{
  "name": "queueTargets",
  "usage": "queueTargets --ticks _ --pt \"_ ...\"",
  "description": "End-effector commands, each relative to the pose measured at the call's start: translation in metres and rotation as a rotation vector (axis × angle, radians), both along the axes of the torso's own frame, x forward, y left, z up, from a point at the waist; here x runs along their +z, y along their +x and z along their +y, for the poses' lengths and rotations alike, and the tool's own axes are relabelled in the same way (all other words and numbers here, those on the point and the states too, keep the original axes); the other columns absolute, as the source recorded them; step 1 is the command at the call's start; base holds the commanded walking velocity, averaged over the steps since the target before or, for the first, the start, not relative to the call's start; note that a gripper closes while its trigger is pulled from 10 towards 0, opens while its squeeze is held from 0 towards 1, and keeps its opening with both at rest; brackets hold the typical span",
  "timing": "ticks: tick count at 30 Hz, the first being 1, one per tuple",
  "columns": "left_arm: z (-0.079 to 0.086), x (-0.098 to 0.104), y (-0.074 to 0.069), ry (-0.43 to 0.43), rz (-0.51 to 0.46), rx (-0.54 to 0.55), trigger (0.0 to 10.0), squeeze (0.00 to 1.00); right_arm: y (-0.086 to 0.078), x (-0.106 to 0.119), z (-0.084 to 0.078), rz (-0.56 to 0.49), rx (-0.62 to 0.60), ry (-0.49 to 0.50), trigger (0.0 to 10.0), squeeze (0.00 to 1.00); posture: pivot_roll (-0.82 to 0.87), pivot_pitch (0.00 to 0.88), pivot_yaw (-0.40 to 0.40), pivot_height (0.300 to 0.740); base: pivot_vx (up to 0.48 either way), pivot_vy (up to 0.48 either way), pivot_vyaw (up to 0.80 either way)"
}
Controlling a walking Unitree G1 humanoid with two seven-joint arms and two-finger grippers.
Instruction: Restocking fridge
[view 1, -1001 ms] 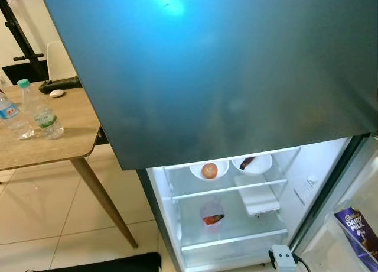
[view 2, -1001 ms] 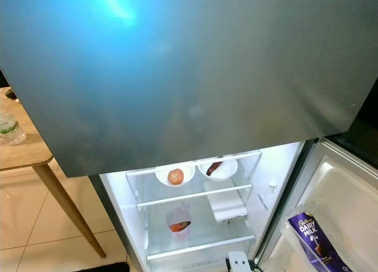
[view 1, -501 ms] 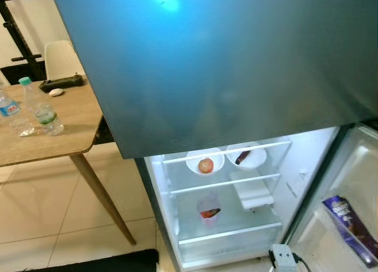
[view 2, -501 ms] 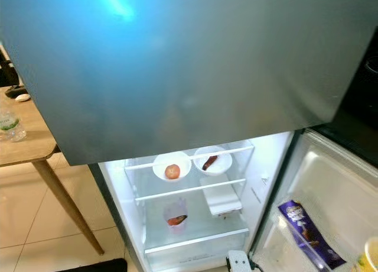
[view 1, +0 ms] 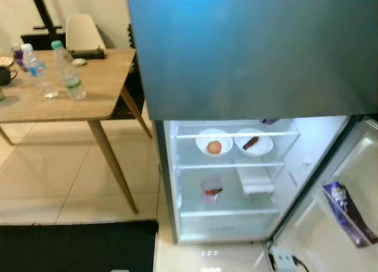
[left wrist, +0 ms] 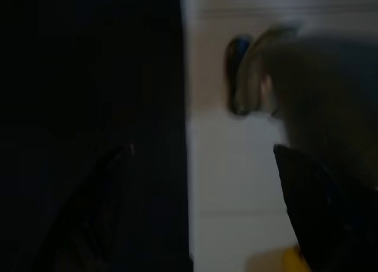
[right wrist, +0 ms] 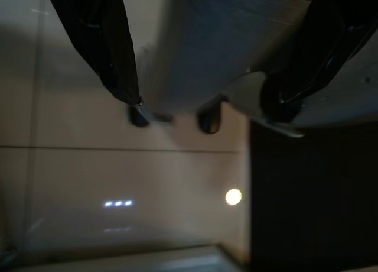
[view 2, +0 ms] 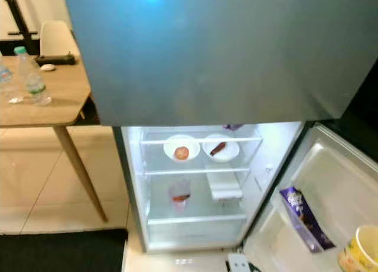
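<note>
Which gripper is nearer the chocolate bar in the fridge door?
Right, likely. The chocolate bar sits in the door on the robot's right; right gripper hangs on that side, left gripper farther across, by the dark mat.

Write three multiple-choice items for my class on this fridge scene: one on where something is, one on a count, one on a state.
1. Where is the purple chocolate bar?
A. on the wooden table
B. in the open door's shelf
C. in a white bowl

2. How many white bowls sit on the fridge's upper shelf?
A. one
B. two
C. four

3. What state is the lower fridge door in?
A. open
B. shut
C. removed

Answers:
1. B, the bar stands in the door's shelf beside a yellow cup.
2. B, two bowls side by side, one holding a red fruit.
3. A, it is swung out and the lit shelves show.
</note>
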State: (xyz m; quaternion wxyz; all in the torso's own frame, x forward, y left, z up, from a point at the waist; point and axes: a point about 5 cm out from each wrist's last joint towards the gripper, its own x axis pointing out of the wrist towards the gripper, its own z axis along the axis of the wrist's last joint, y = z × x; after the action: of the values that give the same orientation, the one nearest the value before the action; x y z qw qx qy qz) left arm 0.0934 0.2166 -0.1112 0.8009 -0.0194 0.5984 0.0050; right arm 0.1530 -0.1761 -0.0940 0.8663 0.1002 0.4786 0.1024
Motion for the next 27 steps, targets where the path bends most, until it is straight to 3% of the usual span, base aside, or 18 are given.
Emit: queueTargets --ticks 1,8,14,27 --pt "0.004 0.000 -0.003 0.009 0.011 0.003 10.0 0.00 0.000 0.000 -0.001 0.002 0.000 -0.005 10.0 0.00 -0.02 0.004 0.013 0.740 0.000 0.000 0.00" --pt "0.004 0.000 -0.002 0.008 0.007 -0.002 10.0 0.00 -0.001 0.000 -0.001 0.003 0.003 -0.008 10.0 0.00 -0.02 0.000 0.013 0.740 0.000 0.000 0.00" --pt "-0.009 -0.001 0.001 -0.014 -0.006 -0.006 10.0 0.00 -0.001 0.000 -0.001 0.005 0.008 -0.011 10.0 0.00 -0.02 0.000 0.014 0.740 0.000 0.000 0.00" --pt "-0.011 -0.001 0.002 -0.023 -0.013 0.003 10.0 0.00 -0.001 0.000 -0.001 0.006 0.005 -0.009 10.0 0.00 -0.02 0.000 0.015 0.740 0.082 -0.341 0.00"
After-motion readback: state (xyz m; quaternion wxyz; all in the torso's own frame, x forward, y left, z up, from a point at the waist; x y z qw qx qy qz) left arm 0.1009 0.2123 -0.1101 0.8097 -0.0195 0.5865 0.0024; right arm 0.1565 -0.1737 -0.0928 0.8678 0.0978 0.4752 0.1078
